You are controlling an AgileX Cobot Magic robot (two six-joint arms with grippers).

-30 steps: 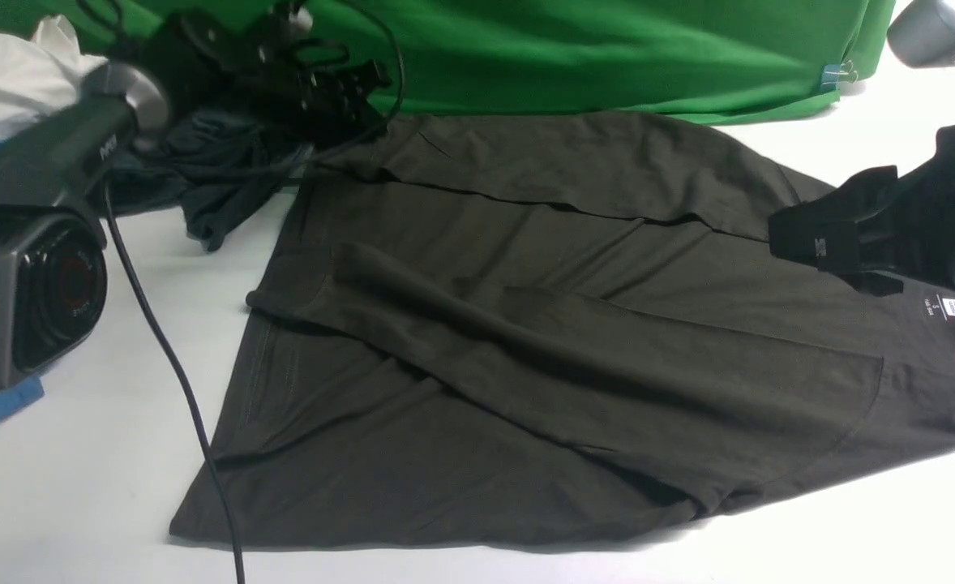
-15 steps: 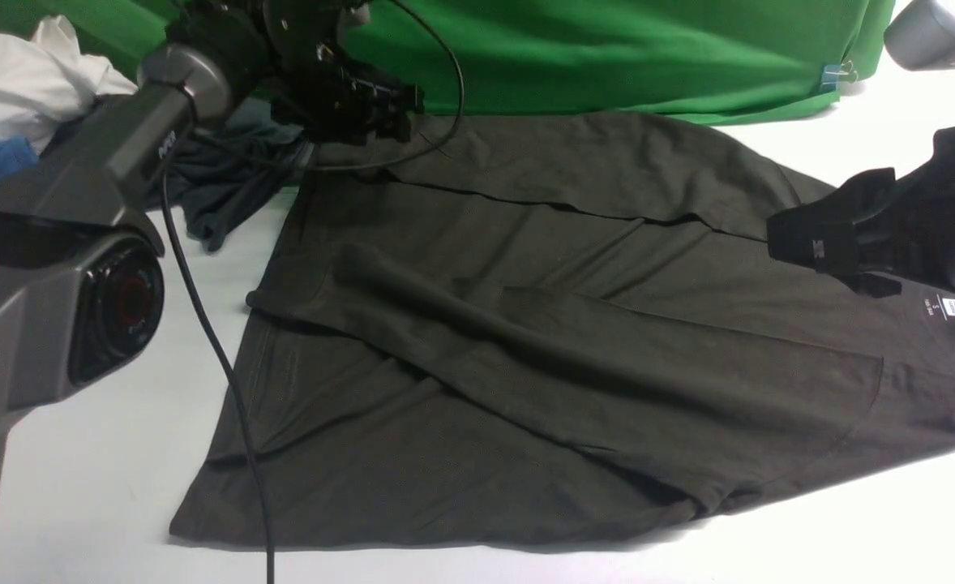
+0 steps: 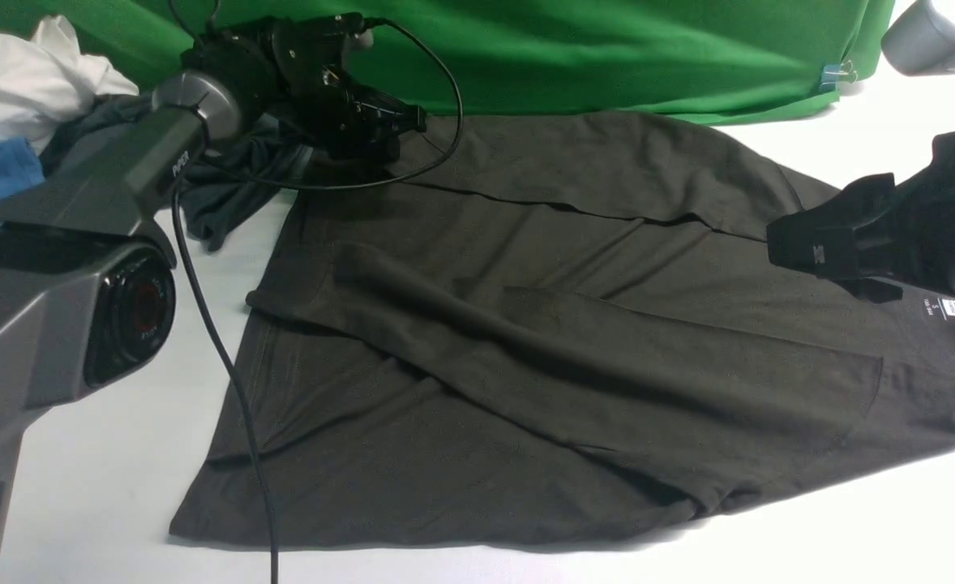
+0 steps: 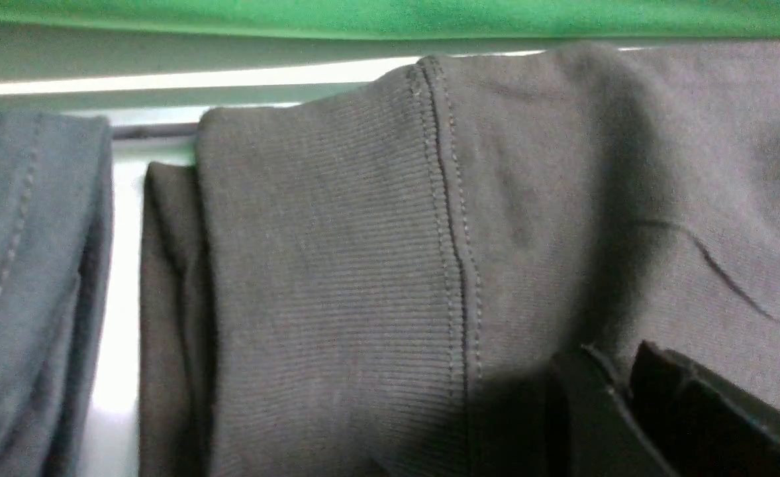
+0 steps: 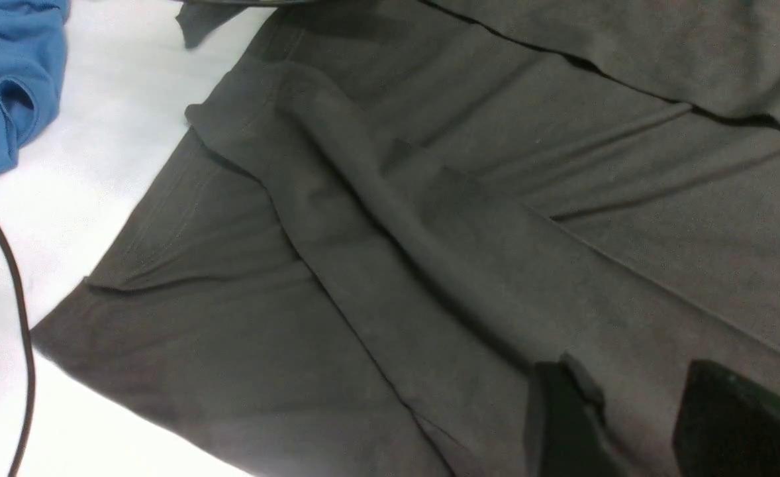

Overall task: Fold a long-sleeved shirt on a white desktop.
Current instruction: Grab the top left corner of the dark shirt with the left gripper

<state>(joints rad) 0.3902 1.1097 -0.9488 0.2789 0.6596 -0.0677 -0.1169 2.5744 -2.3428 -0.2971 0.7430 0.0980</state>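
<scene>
1 long-sleeved shirt [image 3: 575, 341], centre | 1 white desktop [image 3: 121, 487] | left gripper [image 3: 376, 138], upper left: slightly open | right gripper [image 3: 794, 243], right edge: spread

A large dark olive-brown knit long-sleeved shirt [image 3: 526, 349] lies spread on the broad, smooth white desktop [image 3: 104, 454], its hem to the left and its white neck label [image 3: 954, 308] at the right. One long sleeve [image 3: 461, 324] is folded diagonally across the body. The far side is folded inward, and the cloth is lightly creased.
</scene>
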